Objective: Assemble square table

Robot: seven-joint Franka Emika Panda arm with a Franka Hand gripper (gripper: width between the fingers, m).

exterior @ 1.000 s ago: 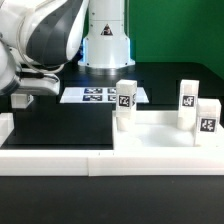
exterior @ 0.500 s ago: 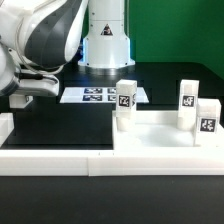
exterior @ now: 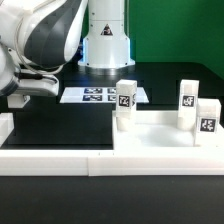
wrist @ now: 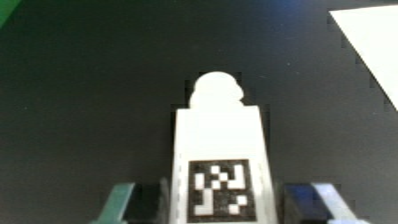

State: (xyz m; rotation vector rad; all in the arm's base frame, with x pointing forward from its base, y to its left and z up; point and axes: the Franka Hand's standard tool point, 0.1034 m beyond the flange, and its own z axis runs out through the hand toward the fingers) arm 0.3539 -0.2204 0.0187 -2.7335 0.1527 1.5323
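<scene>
Claw fingers flank 1 tagged leg.

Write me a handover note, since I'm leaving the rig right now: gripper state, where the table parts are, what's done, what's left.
Gripper: shut on a leg, seen in the wrist view, held over the black table, near the exterior view's left.
Table top: lies flat at the exterior view's right, behind the border rail.
Other legs: one stands at the top's far-left corner, two at its right side. Whether they are screwed in cannot be told.
Marker board: behind, untouched.
Left: bring the held leg to the top and fit it in a socket.
</scene>
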